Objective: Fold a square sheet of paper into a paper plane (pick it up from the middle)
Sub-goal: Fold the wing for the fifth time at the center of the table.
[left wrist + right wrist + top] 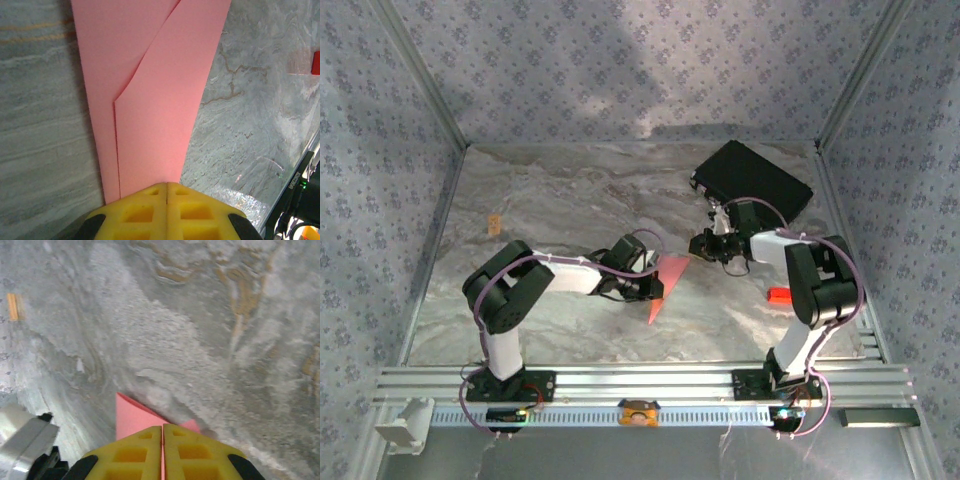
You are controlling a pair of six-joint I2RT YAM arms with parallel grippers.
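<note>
1. Paper (668, 280) sits centre, betw. left gripper (648, 287) and right gripper (702, 244), only the left clamped on it. Pulling apart once both grip could tear it.
2. Left wrist: jaws closed on folded edge; loose flap may spring open.
3. Right wrist: jaws part open around just a corner; may slip out.

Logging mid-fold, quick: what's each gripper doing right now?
Left gripper: shut on the folded paper.
Right gripper: part open around the folded paper's corner.

Unreadable white lettering on a black bar (295, 182), nothing legible
</note>
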